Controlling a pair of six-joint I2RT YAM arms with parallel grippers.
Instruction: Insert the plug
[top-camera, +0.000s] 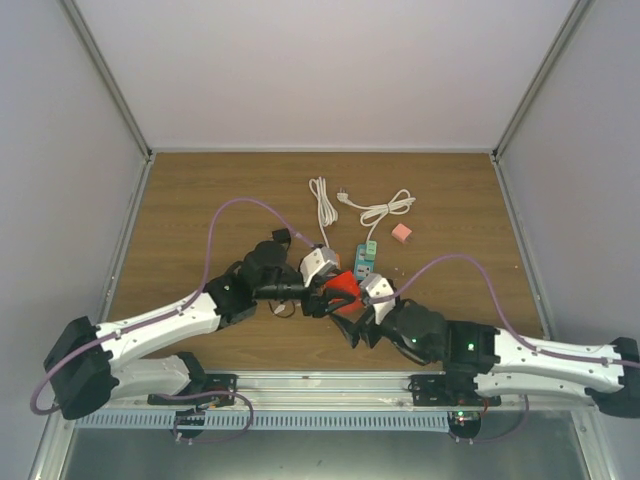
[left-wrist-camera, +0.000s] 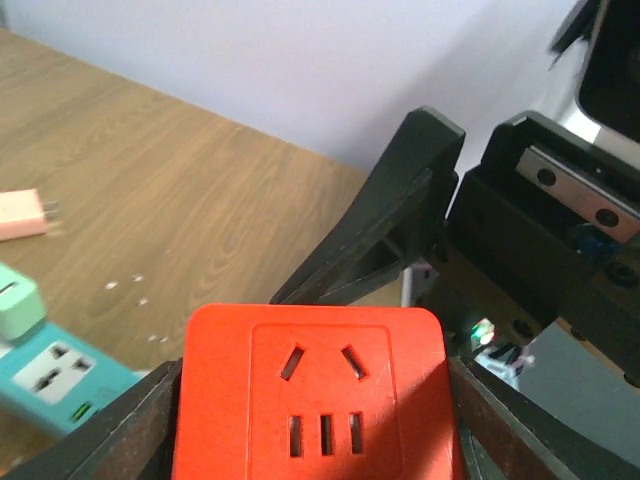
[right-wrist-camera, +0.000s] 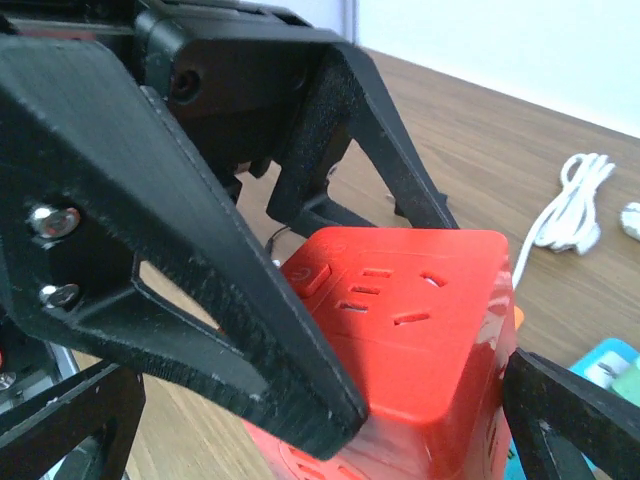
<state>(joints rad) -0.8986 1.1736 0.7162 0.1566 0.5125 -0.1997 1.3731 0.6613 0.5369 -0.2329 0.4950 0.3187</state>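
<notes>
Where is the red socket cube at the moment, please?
In the top view, the red socket cube is mid-table, gripped by the left pincer, with the teal power strip just beyond it.

There's the brown wood-grain table (top-camera: 200, 190), and lying on it towards the back are a coiled white cable (top-camera: 320, 203), a second white cable (top-camera: 388, 209) just right of it, a small pink adapter (top-camera: 402, 233) and, nearer the middle, a teal power strip (top-camera: 366, 258).

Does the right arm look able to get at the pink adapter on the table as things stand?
Probably yes. The right gripper stands open around the red socket cube, which the left gripper holds. The pink adapter lies uncovered on the table, right of the teal power strip.
</notes>
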